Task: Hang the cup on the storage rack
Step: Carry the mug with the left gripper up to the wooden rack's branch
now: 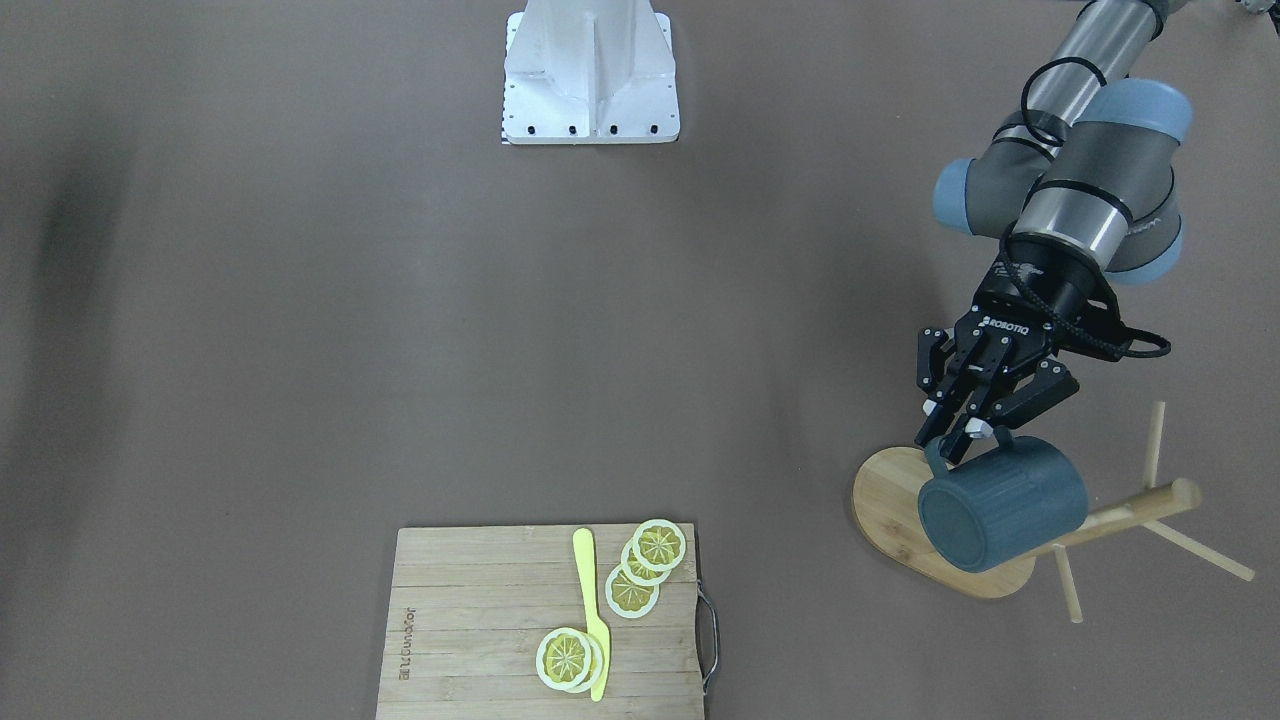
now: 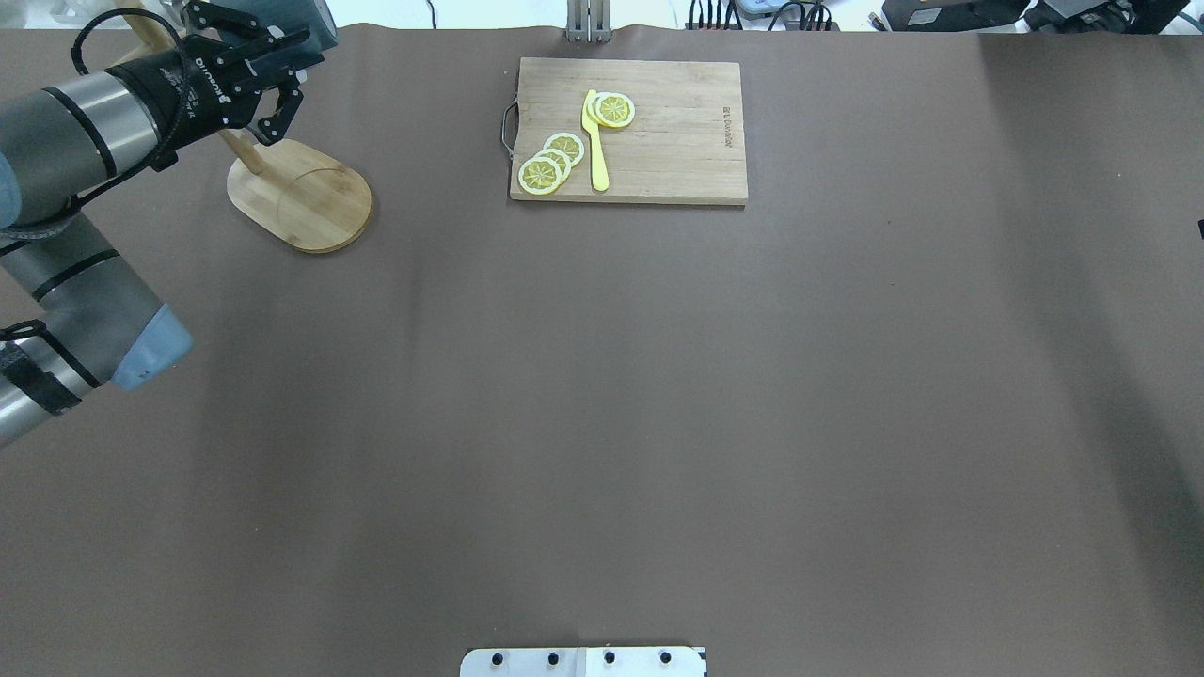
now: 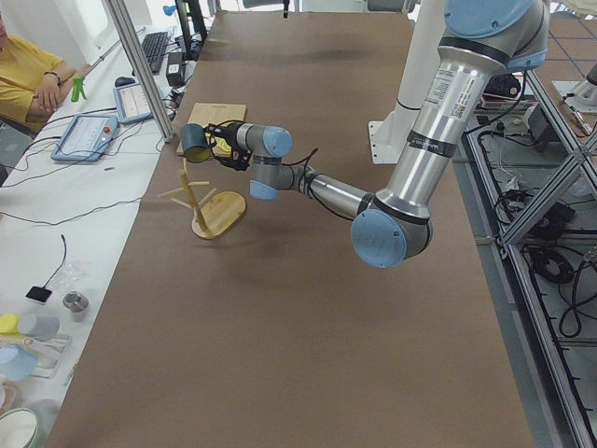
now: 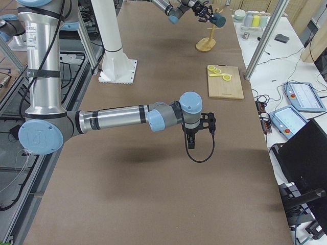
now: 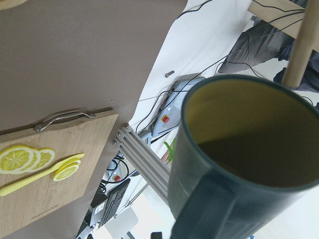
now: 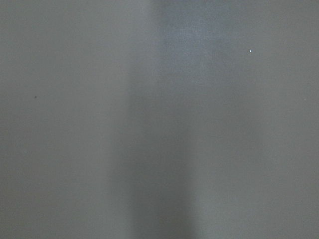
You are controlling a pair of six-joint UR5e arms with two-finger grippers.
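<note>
The dark blue-grey cup [image 1: 1005,505] hangs in the air on its side, beside the post of the bamboo storage rack [image 1: 1130,515] and above its oval base. My left gripper [image 1: 950,440] is shut on the cup's handle. In the left wrist view the cup [image 5: 239,149] fills the right side, its yellow inside facing the camera, with a part of the rack [image 5: 304,50] just behind its rim. In the overhead view the left gripper [image 2: 296,70] is over the rack [image 2: 310,193]. My right gripper [image 4: 190,138] hovers far away over mid-table; it is open.
A slatted cutting board [image 1: 480,620] with lemon slices [image 1: 645,565] and a yellow knife [image 1: 592,610] lies near the table's far edge. The robot's white base [image 1: 590,70] stands at the near edge. The right wrist view shows only bare table.
</note>
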